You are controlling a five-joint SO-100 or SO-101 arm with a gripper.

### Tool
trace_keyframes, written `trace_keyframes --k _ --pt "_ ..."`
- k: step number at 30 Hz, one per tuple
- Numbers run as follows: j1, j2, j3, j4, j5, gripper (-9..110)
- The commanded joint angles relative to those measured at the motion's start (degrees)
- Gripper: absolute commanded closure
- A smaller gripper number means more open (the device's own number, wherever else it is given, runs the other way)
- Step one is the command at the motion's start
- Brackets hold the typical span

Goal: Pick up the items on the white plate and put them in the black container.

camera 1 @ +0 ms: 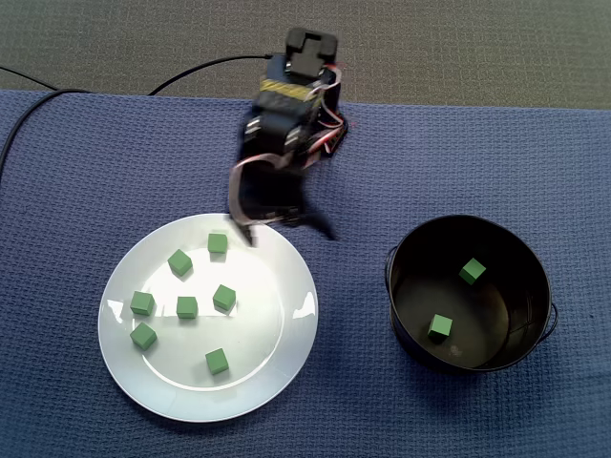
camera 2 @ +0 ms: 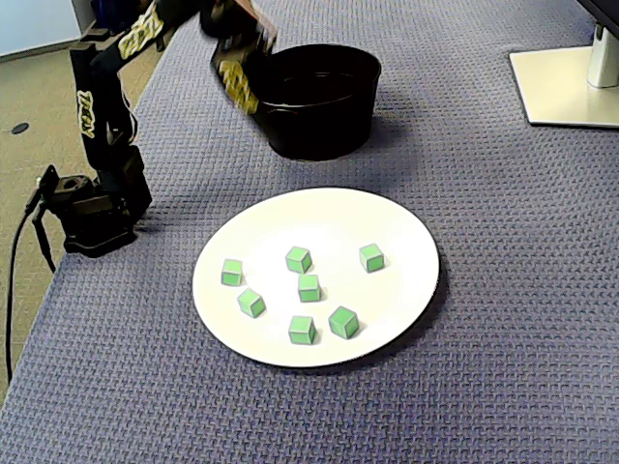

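Showing overhead only: cubes (camera 1: 472,271) inside container (camera 1: 420,243)

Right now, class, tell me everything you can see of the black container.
The black container is a round, deep pot with glossy dark walls, seemingly metal, with what look like small handles on two sides. It stands upright and open-topped on the blue cloth, right of and apart from the white plate in a fixed view. Two green cubes lie separately on its floor.
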Motion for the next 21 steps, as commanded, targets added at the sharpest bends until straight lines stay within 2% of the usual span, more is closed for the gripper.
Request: trace_keyframes --k 1,9,17,21 --pt "6.77 -2.11 1.93 11.95 -8.44 54" --pt "14.06 -7.73 9.49 10.46 -13.18 57" --pt "19.69 -13.27 5.27 8.79 -17.05 57" --pt "19.69 -17.49 2.29 9.67 -15.56 58"
